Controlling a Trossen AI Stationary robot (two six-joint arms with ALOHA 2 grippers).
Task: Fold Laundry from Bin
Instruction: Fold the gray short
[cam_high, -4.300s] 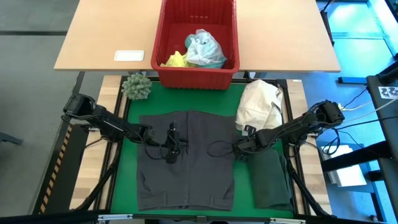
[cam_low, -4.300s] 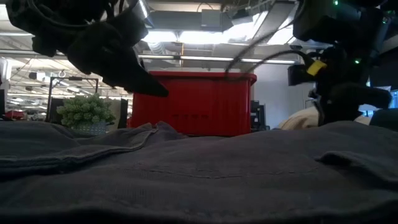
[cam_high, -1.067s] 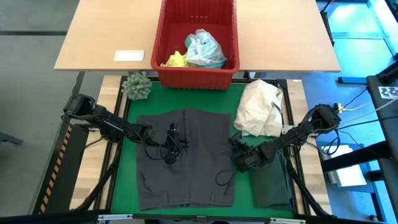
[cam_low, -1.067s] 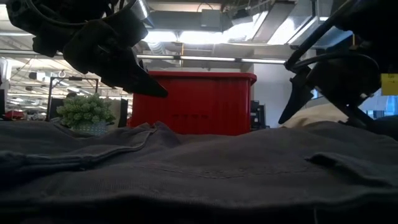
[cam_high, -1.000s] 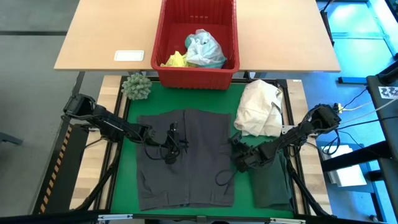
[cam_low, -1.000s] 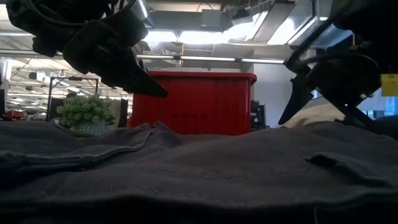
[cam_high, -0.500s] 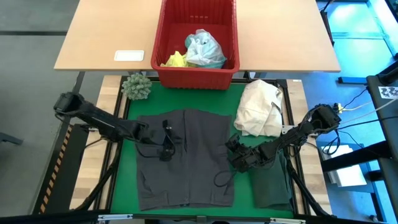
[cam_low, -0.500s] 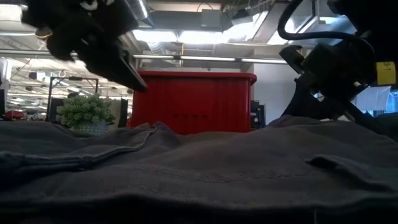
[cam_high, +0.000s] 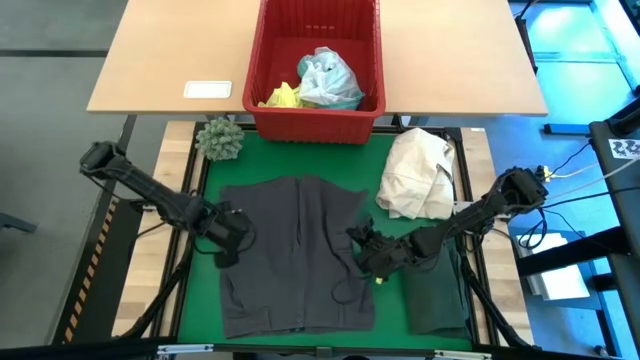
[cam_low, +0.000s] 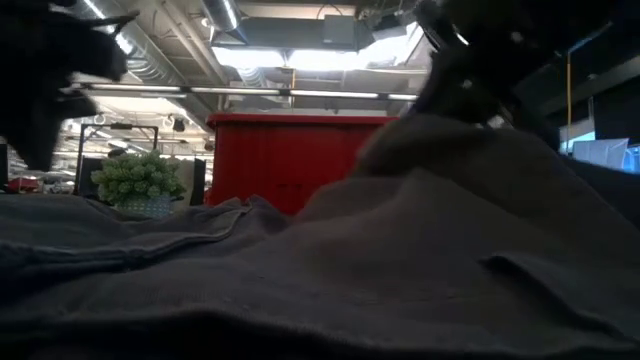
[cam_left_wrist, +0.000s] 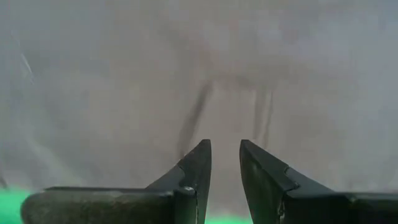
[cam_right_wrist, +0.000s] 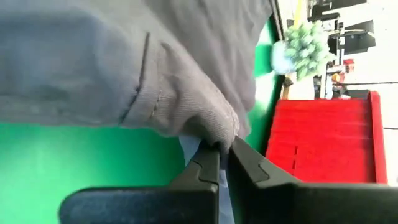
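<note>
A grey garment (cam_high: 290, 260) of the laundry lies spread on the green mat (cam_high: 390, 320). Its right side is pulled up into a ridge (cam_low: 450, 170). My right gripper (cam_high: 358, 247) is shut on that side. My left gripper (cam_high: 227, 240) hovers over the garment's left part, pointing down at the grey cloth (cam_left_wrist: 224, 74), fingers a little apart with nothing between them. The red bin (cam_high: 318, 118) stands at the far edge and holds turquoise (cam_high: 328, 80) and yellow (cam_high: 282, 96) garments. A dark green garment (cam_high: 437, 295) lies folded at the right. My right gripper pinches a bunched piece of the grey garment's hemmed right edge (cam_right_wrist: 214, 127) between its two fingers. The fingers come from the table's right, slanting down. That edge is lifted off the mat and drapes over the fingertips, while the rest of the garment lies on the mat.
A cream-white cloth bundle (cam_high: 418, 175) lies at the far right of the mat. A green potted plant (cam_high: 220, 138) sits at the far left corner. A white card (cam_high: 208, 89) lies on the wooden table behind, beside the bin.
My right gripper has shut on the grey garment's right edge, risen and moved toward the table's left, pulling that edge up and inward; the garment's left part stayed flat. My left gripper has moved toward the table's left edge and tipped to point down.
</note>
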